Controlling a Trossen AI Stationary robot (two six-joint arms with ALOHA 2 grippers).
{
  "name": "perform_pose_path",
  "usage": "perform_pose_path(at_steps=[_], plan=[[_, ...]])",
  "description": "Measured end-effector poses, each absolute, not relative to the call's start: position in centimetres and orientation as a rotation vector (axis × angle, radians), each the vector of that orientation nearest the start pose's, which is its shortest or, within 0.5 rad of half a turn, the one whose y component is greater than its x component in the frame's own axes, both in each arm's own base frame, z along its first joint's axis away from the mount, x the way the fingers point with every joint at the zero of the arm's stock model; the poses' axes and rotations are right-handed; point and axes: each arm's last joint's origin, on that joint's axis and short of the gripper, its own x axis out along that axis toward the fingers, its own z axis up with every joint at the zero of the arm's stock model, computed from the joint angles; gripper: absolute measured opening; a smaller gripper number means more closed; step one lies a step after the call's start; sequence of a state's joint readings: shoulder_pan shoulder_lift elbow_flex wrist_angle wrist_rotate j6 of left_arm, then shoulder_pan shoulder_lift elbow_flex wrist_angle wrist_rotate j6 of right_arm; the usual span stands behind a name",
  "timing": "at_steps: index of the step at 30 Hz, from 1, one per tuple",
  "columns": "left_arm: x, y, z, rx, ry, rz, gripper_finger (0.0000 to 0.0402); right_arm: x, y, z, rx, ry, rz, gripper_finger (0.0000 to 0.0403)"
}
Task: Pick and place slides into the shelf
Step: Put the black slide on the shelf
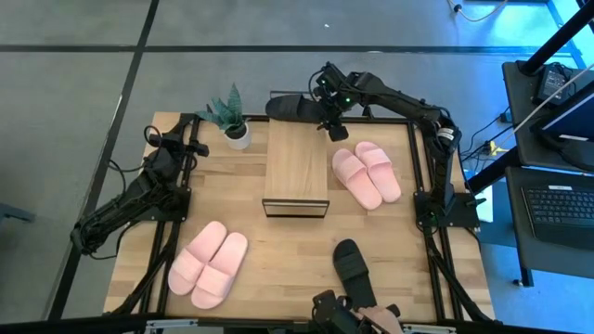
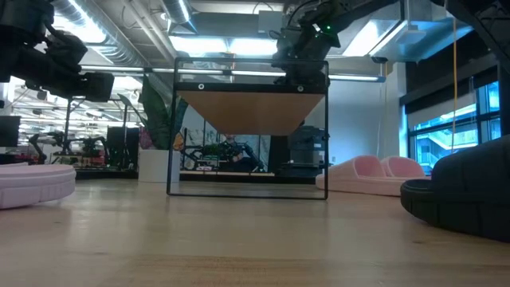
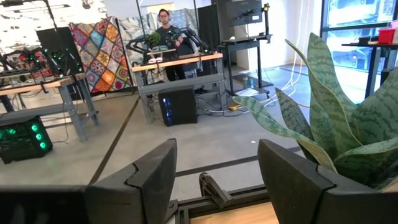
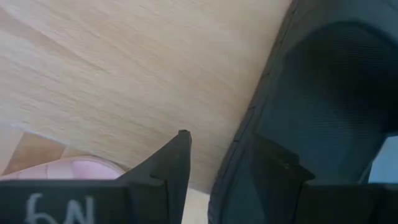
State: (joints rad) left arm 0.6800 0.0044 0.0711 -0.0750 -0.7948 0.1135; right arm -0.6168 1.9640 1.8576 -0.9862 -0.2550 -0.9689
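Observation:
The shelf (image 1: pixel 295 167), a low rack with a light wood top and a black frame, stands mid-table (image 2: pixel 247 127). One pink pair (image 1: pixel 367 173) lies right of it, the other (image 1: pixel 209 263) near the left front. One black slide (image 1: pixel 353 264) rests sole-down near the front edge. My right gripper (image 1: pixel 329 119) is over the shelf's far end, part open around the rim of the other black slide (image 1: pixel 290 107). My left gripper (image 1: pixel 186 139) waits open at the table's far left, beside the plant. My right gripper has the black slide's side rim (image 4: pixel 239 155) between its two parted fingers, one finger (image 4: pixel 171 165) outside the rim and the other (image 4: pixel 277 171) on the inner side. The slide rests on the shelf's wood top (image 4: pixel 137 74).
A small potted plant (image 1: pixel 232 116) stands at the far left corner, close in front of my left gripper (image 3: pixel 214 168). Black frame rails run along the table's sides. Bare wood lies between the shelf and the front pairs. A person (image 3: pixel 166 31) stands far back in the room.

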Motion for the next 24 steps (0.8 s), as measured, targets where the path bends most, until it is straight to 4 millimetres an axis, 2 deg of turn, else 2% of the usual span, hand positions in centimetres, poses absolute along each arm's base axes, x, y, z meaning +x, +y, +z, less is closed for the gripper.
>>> perform_pose_path(at_steps=[16, 24], plan=[[5.3, 6.9, 18.0, 0.092, 0.092, 1.473, 0.0217, 34.6, -24.2, 29.8, -0.509, 1.066, 0.043, 0.0156], [5.3, 6.9, 18.0, 0.092, 0.093, 1.473, 0.0217, 34.6, -24.5, 29.8, -0.500, 1.064, 0.019, 0.0156]])
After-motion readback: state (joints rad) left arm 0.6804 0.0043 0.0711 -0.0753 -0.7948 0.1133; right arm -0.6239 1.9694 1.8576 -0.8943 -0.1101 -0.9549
